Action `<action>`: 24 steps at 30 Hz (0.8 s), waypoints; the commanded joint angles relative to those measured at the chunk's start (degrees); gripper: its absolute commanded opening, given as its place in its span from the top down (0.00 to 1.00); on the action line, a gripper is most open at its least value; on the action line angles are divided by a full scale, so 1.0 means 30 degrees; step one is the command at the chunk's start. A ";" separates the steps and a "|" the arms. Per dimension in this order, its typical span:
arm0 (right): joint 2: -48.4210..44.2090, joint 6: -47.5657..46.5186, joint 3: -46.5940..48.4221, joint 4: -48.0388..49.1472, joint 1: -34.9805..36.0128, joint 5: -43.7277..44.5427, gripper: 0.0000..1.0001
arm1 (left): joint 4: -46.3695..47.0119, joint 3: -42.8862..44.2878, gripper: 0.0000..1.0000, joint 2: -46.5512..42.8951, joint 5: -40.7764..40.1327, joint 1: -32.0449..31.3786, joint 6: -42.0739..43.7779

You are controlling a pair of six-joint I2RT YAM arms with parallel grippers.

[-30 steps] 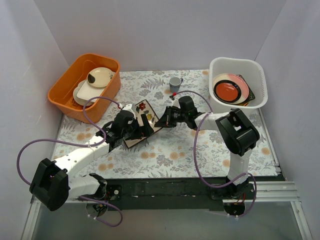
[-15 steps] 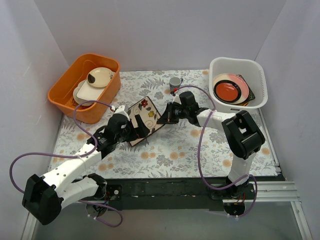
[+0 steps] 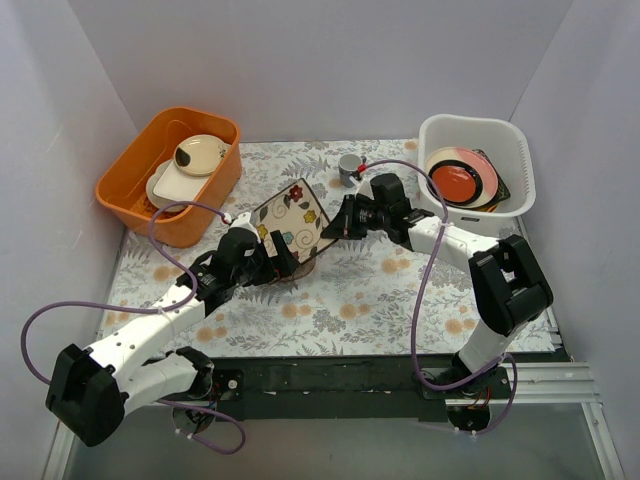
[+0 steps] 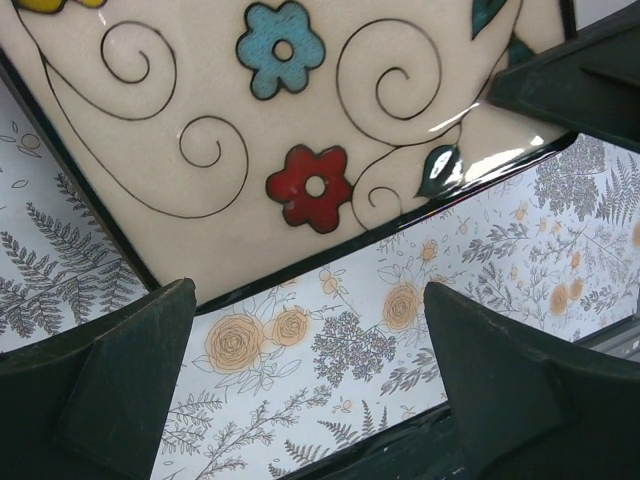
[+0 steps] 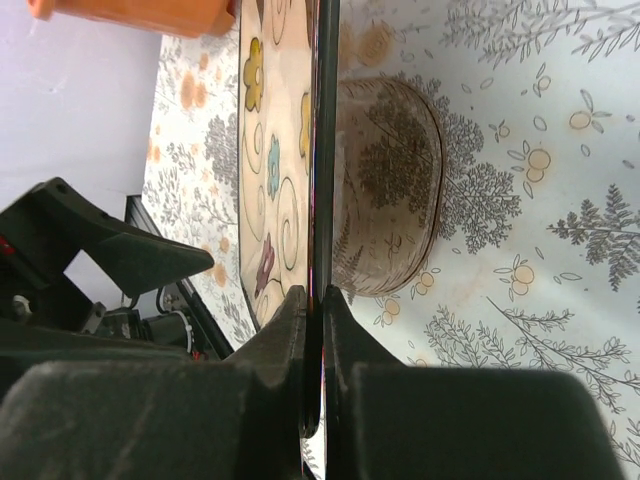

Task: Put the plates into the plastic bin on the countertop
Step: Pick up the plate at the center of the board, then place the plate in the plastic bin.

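light: bright, even | shadows: soft | glare: plate (image 4: 300, 110) glaze, lower edge

Right claw (image 5: 312, 300) pinched closed; left claw (image 4: 308, 310) spread wide.

The square plate (image 3: 292, 222) is cream with a dark edge, black curly lines and red, blue and yellow flowers. The bench (image 3: 360, 290) is pale with grey ferns and little orange flowers on it. The bin (image 3: 478, 130) is white with a red plate (image 3: 455, 182) in it, the tub (image 3: 222, 178) is orange, and the left claw (image 4: 315, 330) and right claw (image 5: 313, 330) are black.
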 commanded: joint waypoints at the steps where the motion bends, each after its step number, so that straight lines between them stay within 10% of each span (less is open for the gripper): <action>1: -0.2116 0.0286 0.1189 0.3524 -0.0401 -0.1462 0.99 | 0.0422 0.0202 0.02 -0.0237 -0.0052 0.0053 0.0242; 24: -0.5632 0.0052 -0.1684 0.2881 -0.2715 -0.0817 0.99 | 0.2854 0.1346 0.02 0.2050 0.1618 0.0082 0.1620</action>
